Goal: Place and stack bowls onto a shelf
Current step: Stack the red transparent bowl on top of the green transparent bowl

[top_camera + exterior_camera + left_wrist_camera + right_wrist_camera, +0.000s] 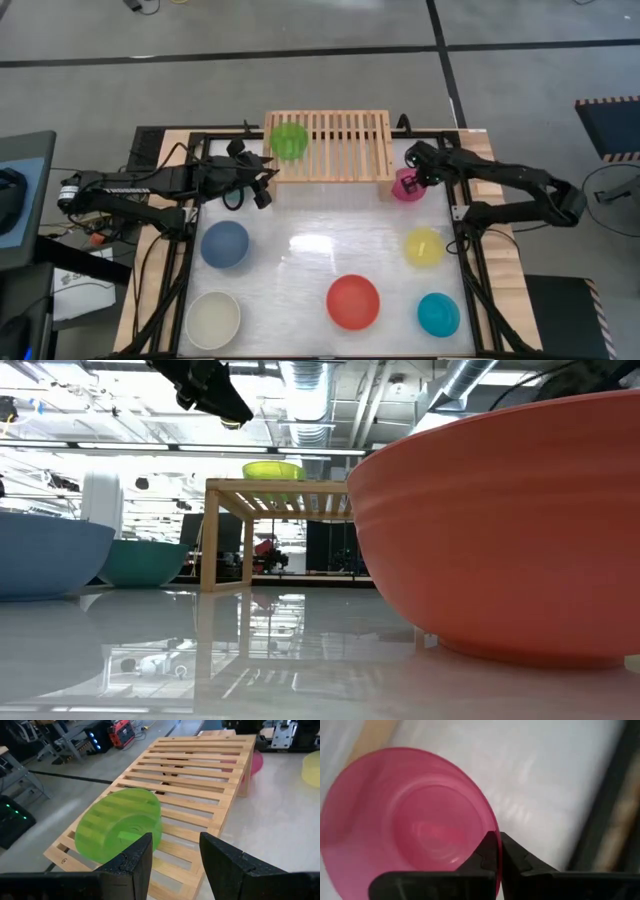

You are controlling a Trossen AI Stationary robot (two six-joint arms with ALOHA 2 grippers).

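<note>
The light-wood shelf [335,146] stands at the table's far edge. The lime green bowl [289,140] rests by its base on the slats at the shelf's left end; it also shows in the left wrist view [120,832] and the low view [272,469]. My left gripper [264,191] is open and empty, just off the shelf's near left corner, its fingers [175,845] pointing at the lime bowl. My right gripper [416,178] is shut on the pink bowl [406,187], just right of the shelf's right leg. The dark green bowl shows in the low view. My right gripper pinches the pink bowl's rim [489,826] between its two fingers [512,857], one inside the bowl and one outside. The fingers come from above, slanting in from the table's right side. The bowl is open side up; whether it is off the table I cannot tell.
On the table stand the navy blue bowl [225,244], the dark green bowl, the cream bowl [213,320], the red bowl [353,302], the teal bowl [438,314] and the yellow bowl [424,247]. The shelf's slats to the right of the lime bowl are bare.
</note>
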